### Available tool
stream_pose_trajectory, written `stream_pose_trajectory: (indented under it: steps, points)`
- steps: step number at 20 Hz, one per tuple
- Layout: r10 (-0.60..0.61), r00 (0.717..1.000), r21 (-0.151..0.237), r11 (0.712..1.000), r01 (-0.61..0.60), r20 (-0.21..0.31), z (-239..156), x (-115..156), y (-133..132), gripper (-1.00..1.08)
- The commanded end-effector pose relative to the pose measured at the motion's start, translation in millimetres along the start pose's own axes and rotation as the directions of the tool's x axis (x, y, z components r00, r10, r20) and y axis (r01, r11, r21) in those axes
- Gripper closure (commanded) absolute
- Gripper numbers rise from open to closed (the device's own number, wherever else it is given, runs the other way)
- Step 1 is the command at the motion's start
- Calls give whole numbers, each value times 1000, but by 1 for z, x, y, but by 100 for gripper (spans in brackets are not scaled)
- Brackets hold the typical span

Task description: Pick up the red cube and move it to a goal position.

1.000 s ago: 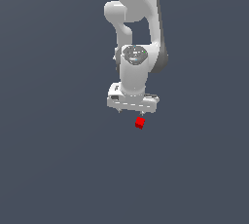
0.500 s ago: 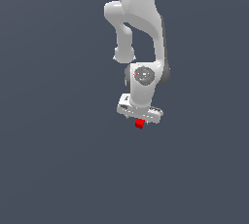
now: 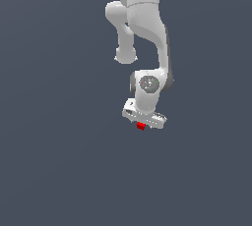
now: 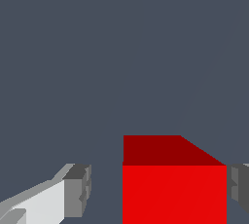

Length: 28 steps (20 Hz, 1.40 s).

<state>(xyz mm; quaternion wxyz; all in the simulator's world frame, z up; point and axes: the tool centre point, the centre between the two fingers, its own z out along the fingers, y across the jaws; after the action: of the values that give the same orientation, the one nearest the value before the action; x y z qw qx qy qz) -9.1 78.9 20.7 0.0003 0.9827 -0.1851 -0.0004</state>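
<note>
The red cube [image 3: 141, 126] rests on the dark grey floor, only its lower part peeking out beneath the white hand. My gripper [image 3: 142, 124] sits straight over it, open, with the cube between the fingers. In the wrist view the red cube [image 4: 174, 191] fills the space between the two grey fingertips [image 4: 78, 191]. One pad stands a clear gap away from the cube's face. The other pad is right at the opposite face. The gripper [image 4: 158, 194] is not clamped on the cube.
A flat, uniform dark grey floor [image 3: 59, 171] surrounds the cube. The white arm [image 3: 147, 33] rises above the hand toward the top of the exterior view.
The hand has come down over the cube, which stayed where it was. Less of the cube shows beneath the hand than a second ago.
</note>
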Motion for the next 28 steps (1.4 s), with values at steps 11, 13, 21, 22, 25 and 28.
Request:
stream_pose_trajectory:
  steps: [11,13,21,22,25,28]
  points:
    - [3,1000,1,1000,-3,-1,1,0,-1,108]
    - [3,1000,1,1000,-3,-1,0,0,-1,108]
    - [3,1000,1,1000,-3,-1,-23,-3,4,108]
    - [3,1000,1,1000,-3,-1,-28,-4,5,108]
    - [3,1000,1,1000,-3,-1,-46,-7,8,108]
    - [3,1000,1,1000,-3,0,-69,-10,13,108]
